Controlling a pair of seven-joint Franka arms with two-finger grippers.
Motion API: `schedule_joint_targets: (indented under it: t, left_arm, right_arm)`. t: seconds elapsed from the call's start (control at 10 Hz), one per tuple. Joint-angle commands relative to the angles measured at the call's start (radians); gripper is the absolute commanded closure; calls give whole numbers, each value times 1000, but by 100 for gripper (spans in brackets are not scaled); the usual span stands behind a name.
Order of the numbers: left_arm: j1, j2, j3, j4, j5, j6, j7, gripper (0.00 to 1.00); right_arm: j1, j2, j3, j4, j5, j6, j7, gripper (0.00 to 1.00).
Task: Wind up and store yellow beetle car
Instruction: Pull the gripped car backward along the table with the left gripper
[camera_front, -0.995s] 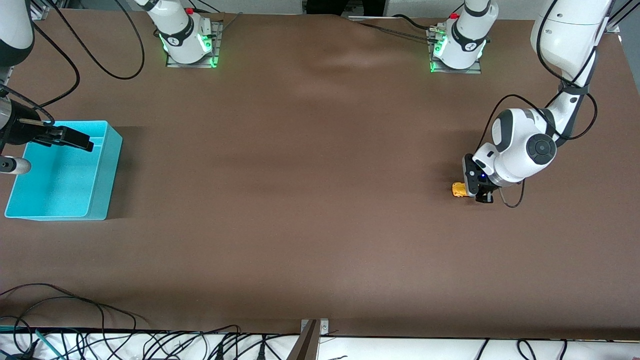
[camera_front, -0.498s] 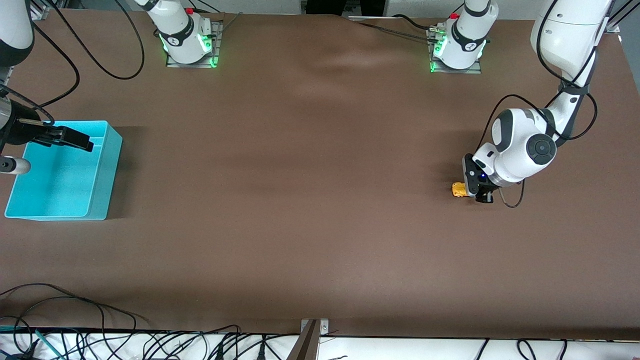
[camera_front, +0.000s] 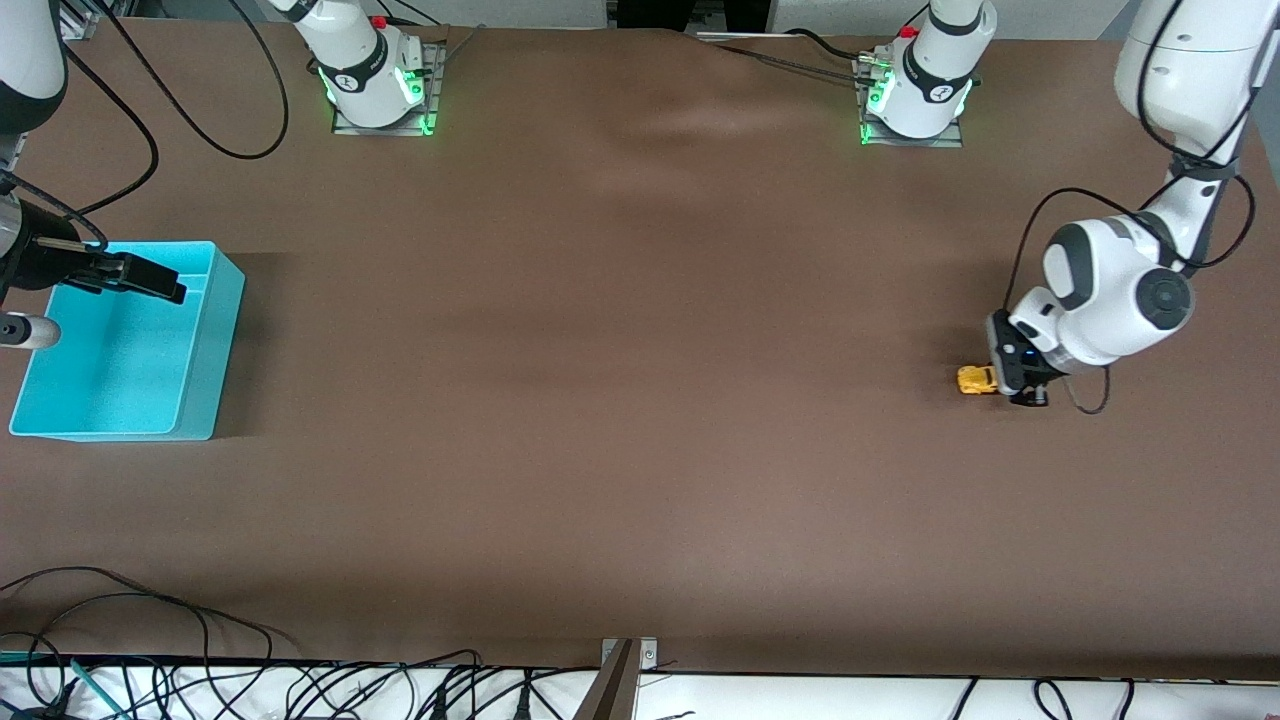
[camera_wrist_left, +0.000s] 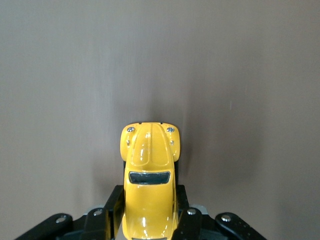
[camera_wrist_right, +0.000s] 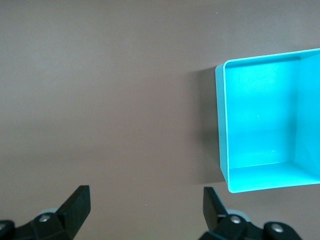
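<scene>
The yellow beetle car (camera_front: 973, 380) rests low on the brown table near the left arm's end. My left gripper (camera_front: 992, 381) is shut on its rear half. In the left wrist view the car (camera_wrist_left: 148, 165) points away from the camera, with its hood and dark window showing, and a black finger presses on each side of its body in the left gripper (camera_wrist_left: 148, 212). My right gripper (camera_front: 165, 288) waits open high over the table beside the turquoise bin (camera_front: 215, 330) at the right arm's end. In the right wrist view nothing lies between the spread fingers of the right gripper (camera_wrist_right: 145, 200), and the bin (camera_wrist_right: 223, 125) looks empty.
The two arm bases (camera_front: 375, 80) (camera_front: 915, 90) stand along the table's edge farthest from the front camera. Loose black cables (camera_front: 150, 640) lie along the edge nearest it. Bare brown tabletop (camera_front: 620, 350) stretches between the car and the bin.
My left gripper has slid toward the left arm's end of the table with the car in its grip. The right arm has not moved.
</scene>
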Motion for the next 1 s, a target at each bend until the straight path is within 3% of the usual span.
schedule_joint_targets:
  t: [0.0,0.3,0.9]
  left_arm:
    - [85,120,-2,90,17,24,118,81]
    - [148,165,-2,153,16,23,281,81]
    - [190,163,-2,167,10,23,276,81]
  right_arm:
    - [-7,-1,3,4,-3,2,-17,0]
    - [-7,1,3,4,-3,3,-17,0]
    - [-11,2,3,4,-1,4,-17,0]
